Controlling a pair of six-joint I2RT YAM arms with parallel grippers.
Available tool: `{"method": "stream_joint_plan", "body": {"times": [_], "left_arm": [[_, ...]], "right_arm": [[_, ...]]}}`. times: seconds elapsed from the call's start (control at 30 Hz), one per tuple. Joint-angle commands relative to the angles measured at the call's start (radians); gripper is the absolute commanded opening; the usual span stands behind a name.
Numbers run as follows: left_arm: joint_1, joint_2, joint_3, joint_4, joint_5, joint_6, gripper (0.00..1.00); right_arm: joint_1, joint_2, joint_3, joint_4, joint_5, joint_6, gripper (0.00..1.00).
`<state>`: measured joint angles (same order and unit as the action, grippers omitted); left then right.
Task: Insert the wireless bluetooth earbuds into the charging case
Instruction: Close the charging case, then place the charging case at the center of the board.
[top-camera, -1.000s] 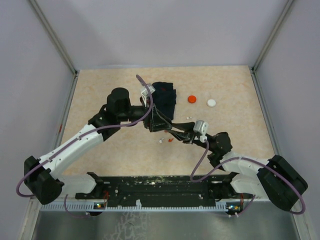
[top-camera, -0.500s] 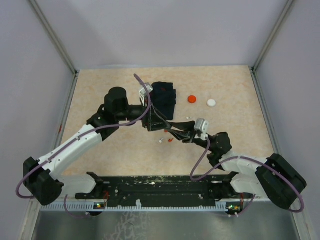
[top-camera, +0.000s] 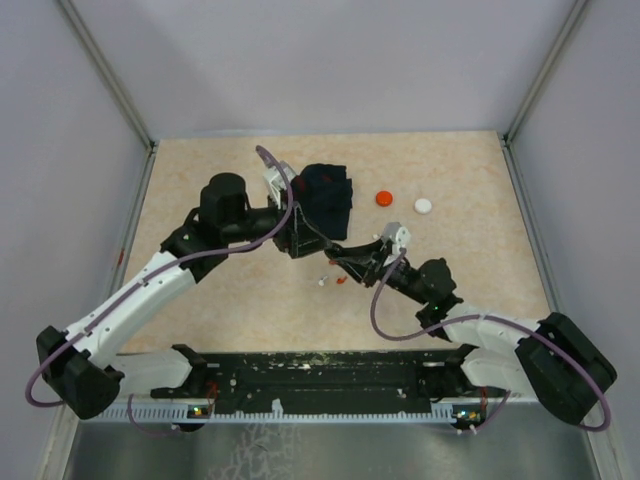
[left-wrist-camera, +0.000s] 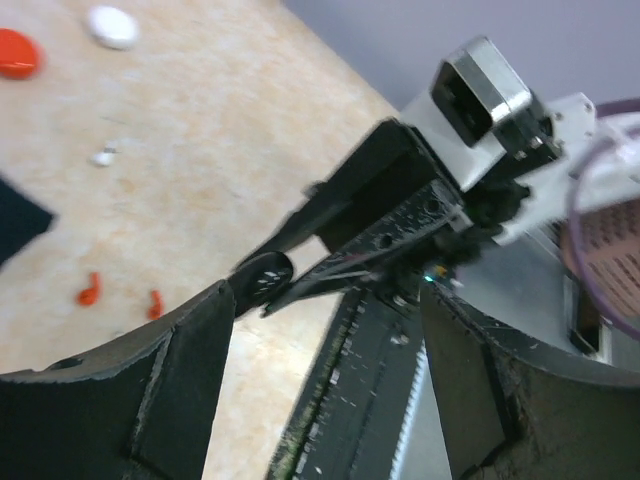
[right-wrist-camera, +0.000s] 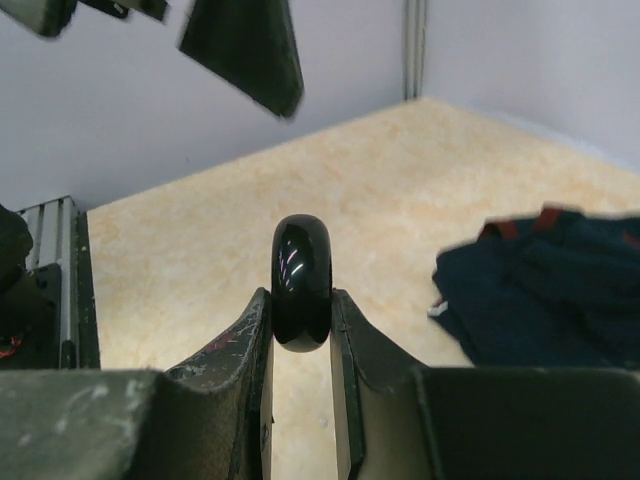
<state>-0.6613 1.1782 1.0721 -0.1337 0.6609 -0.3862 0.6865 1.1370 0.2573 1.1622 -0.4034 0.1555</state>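
My right gripper (right-wrist-camera: 300, 303) is shut on a glossy black round charging case (right-wrist-camera: 301, 270), held on edge between its fingers above the table. My left gripper (left-wrist-camera: 327, 296) is open, its fingers wide apart and empty, facing the right gripper's tip and the black case (left-wrist-camera: 262, 278). In the top view the two grippers meet near the table's middle, the left (top-camera: 305, 236) just above the right (top-camera: 337, 256). Two tiny red earbuds (left-wrist-camera: 90, 290) (left-wrist-camera: 155, 303) lie on the table below them. A small white earbud (left-wrist-camera: 103, 156) lies farther off.
A dark navy cloth with red trim (top-camera: 326, 196) lies behind the grippers. A red disc (top-camera: 384, 198) and a white disc (top-camera: 424, 206) sit to its right. The black rail (top-camera: 320, 375) runs along the near edge.
The right gripper has lowered a little and turned with the black case. The left arm has drawn a little to the left, its gripper staying open.
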Motion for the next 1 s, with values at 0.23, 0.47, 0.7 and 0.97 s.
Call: {"method": "stream_joint_plan", "body": {"times": [0.23, 0.47, 0.7, 0.97], "left_arm": [[0.043, -0.039, 0.064, -0.314, -0.610, 0.245, 0.82], [0.072, -0.060, -0.002, -0.288, -0.765, 0.310, 0.83], [0.145, -0.083, -0.126, -0.227, -0.816, 0.317, 0.83], [0.223, -0.107, -0.160, -0.208, -0.850, 0.321, 0.83]], "right_arm": [[-0.133, -0.196, 0.107, -0.813, 0.260, 0.278, 0.00], [-0.302, -0.209, 0.108, -1.008, 0.214, 0.398, 0.00], [-0.508, -0.211, 0.100, -1.147, 0.202, 0.462, 0.00], [-0.630, -0.264, 0.072, -1.231, 0.311, 0.474, 0.00]]}}
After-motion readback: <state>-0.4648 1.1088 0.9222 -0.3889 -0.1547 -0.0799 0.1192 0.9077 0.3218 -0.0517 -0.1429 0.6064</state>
